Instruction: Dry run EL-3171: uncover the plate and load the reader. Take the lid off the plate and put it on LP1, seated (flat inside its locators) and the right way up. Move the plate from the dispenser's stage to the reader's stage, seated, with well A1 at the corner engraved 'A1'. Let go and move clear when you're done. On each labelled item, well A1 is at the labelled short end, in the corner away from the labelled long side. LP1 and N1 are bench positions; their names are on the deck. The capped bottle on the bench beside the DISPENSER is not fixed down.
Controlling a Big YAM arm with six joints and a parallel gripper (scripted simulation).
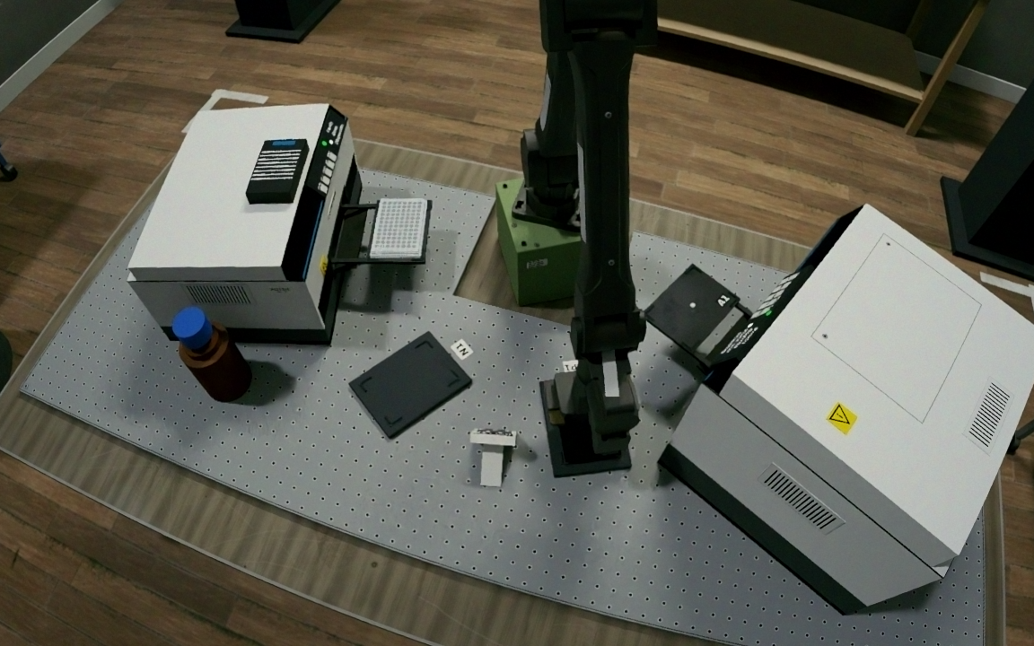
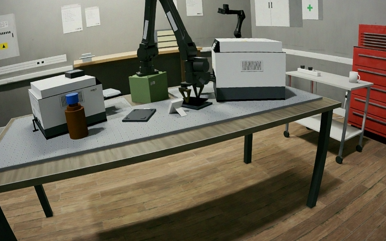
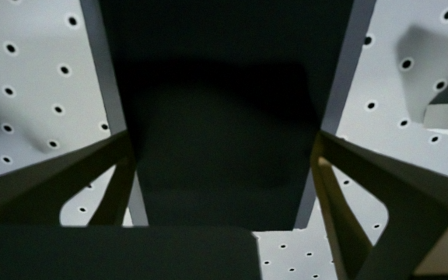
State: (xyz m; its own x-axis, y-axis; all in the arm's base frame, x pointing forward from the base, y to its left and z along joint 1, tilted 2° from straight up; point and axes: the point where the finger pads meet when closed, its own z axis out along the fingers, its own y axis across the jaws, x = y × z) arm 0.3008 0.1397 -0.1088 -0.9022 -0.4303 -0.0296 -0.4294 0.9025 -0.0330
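My gripper (image 1: 582,427) (image 2: 193,99) (image 3: 223,140) points down at LP1 (image 1: 569,468) (image 2: 204,104) (image 3: 96,31). Its fingertips meet both long edges of a flat black piece (image 3: 224,187), which looks like the lid; it is shut on it. The lid lies on or just above LP1; whether it is fully seated I cannot tell. The white plate (image 1: 400,227) (image 2: 112,92), wells showing, sits on the dispenser's stage (image 1: 354,232). The reader's stage (image 1: 678,309) is bare, its engraved "A1" beside the reader (image 1: 906,337).
The capped bottle (image 1: 219,373) (image 2: 76,123) stands upright beside the dispenser (image 1: 215,192) (image 2: 62,86). The nest N1 (image 1: 412,385) (image 2: 138,114) is bare. A small white stand (image 1: 492,461) (image 2: 175,106) is close to LP1, between it and N1. The arm's green base (image 1: 540,269) (image 2: 148,87) stands behind.
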